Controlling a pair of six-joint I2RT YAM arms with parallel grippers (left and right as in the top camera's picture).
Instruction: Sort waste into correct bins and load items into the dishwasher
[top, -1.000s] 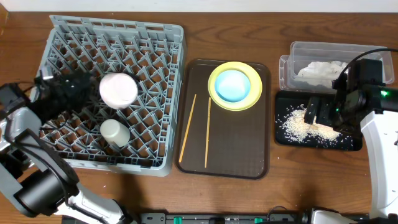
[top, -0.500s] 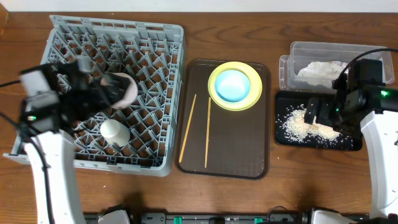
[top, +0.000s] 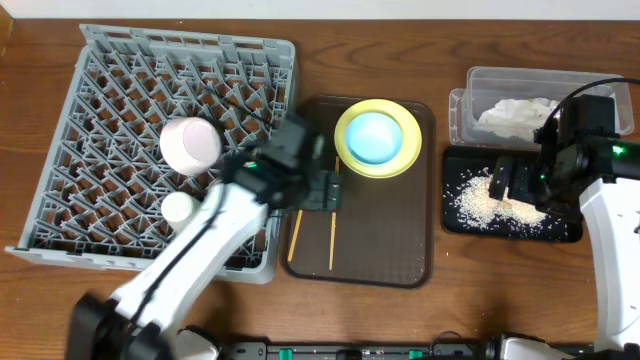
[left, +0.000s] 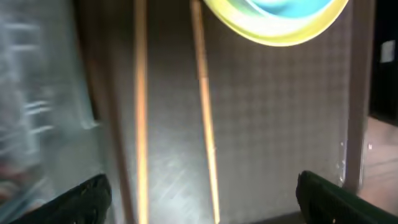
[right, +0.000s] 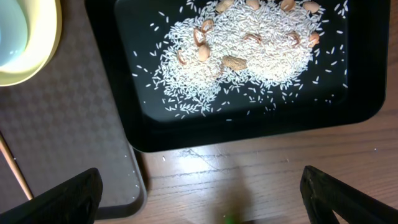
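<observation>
My left gripper (top: 325, 190) is open and empty, hovering over the brown tray above the two wooden chopsticks (top: 333, 225). In the left wrist view both chopsticks (left: 204, 112) lie between my open fingers (left: 205, 200). The pale-yellow plate (top: 405, 160) holds the light-blue bowl (top: 377, 137). A white bowl (top: 190, 145) sits upside down in the grey dish rack (top: 120, 60). My right gripper (top: 505, 182) is open above the black tray (top: 560, 232) of rice grains (right: 249, 56). A white napkin (top: 515, 112) lies in the clear tub (top: 500, 72). The snack wrapper is out of view.
The brown serving tray (top: 390, 240) lies between the rack and the bins. A small white cup (top: 178, 207) stands in the rack. Some nuts (right: 233, 62) lie among the rice. My right fingers (right: 202, 199) frame bare wood in front of the black tray.
My left arm has swung right, from the dish rack to over the brown tray and the chopsticks. The white bowl it held stays upside down in the rack. The right arm has not moved.
</observation>
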